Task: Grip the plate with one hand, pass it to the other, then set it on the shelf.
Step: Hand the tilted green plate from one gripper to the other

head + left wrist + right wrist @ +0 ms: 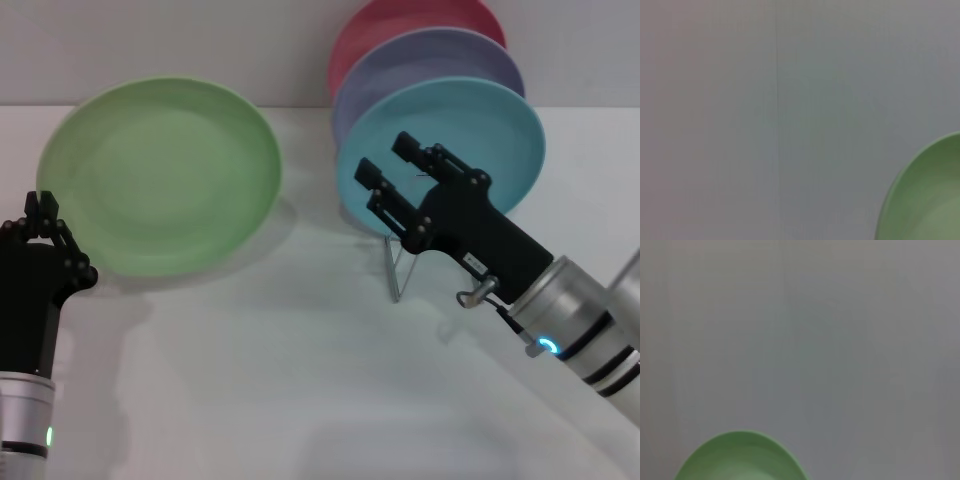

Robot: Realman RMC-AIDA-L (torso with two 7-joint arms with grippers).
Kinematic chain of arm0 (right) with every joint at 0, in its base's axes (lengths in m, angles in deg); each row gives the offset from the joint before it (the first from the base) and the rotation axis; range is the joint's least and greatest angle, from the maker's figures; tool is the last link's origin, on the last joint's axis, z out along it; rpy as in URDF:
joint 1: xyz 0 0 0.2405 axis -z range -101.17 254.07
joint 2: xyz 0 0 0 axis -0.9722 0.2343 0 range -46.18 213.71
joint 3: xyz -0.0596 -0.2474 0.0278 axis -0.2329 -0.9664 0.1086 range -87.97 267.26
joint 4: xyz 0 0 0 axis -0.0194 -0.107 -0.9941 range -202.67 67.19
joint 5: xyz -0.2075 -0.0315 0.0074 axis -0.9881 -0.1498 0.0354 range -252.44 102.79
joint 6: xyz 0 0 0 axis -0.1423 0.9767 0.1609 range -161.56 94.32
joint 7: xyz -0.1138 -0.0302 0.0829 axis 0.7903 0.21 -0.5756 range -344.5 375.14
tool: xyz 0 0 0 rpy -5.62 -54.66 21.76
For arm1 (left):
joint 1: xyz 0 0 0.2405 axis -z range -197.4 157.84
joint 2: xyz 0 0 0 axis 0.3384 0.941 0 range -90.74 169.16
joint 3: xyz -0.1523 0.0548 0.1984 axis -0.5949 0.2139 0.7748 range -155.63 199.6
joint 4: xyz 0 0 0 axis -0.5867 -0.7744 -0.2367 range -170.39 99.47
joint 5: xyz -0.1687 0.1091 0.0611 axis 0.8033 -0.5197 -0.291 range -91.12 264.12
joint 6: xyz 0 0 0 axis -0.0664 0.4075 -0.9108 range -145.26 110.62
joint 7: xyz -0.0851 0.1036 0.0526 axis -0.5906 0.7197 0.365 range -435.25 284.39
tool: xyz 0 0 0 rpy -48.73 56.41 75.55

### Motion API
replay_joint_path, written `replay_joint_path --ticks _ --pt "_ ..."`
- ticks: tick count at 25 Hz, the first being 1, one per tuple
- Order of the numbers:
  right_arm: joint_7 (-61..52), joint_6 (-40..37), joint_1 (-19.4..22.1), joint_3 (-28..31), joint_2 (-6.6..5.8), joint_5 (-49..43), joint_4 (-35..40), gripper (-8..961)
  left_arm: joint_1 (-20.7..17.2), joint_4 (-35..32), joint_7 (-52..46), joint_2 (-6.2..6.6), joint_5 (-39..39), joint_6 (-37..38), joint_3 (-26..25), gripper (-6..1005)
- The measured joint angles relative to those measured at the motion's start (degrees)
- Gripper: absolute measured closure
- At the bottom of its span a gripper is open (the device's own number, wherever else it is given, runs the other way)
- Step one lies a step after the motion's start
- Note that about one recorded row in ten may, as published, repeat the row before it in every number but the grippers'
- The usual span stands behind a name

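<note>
Plate (160, 175), round, shallow, matte and light green, is seen held tilted up, left of a thin silver wire rack (393, 268) already holding turquoise, lavender and pink plates. The left gripper (42, 222) is placed at its near-left rim; its fingers are closed on it. The right gripper (385, 168) is held released before the rack. Judged past the opening step: the rim is already grasped.
</note>
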Motion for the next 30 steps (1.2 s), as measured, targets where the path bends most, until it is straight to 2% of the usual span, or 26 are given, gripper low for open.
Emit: replay_joint_path --ticks 8,16,24,30 --pt "0.0 5.4 -2.6 0.6 0.22 0.0 -0.5 395 0.2 4.3 7.9 -0.01 5.2 0.2 3.5 933" --pt "0.0 9.1 -4.8 0.6 0.29 0.0 -1.1 400 -0.3 6.6 9.6 -0.01 6.6 0.2 3.8 929" --pt "0.0 13.2 -7.4 1.0 0.49 0.0 -2.2 405 0.0 11.3 17.4 -0.01 11.8 0.4 6.1 924" --pt "0.0 15.9 -8.9 2.1 0.57 0.0 -3.0 404 -0.4 13.4 20.1 -0.01 12.8 1.0 6.8 920"
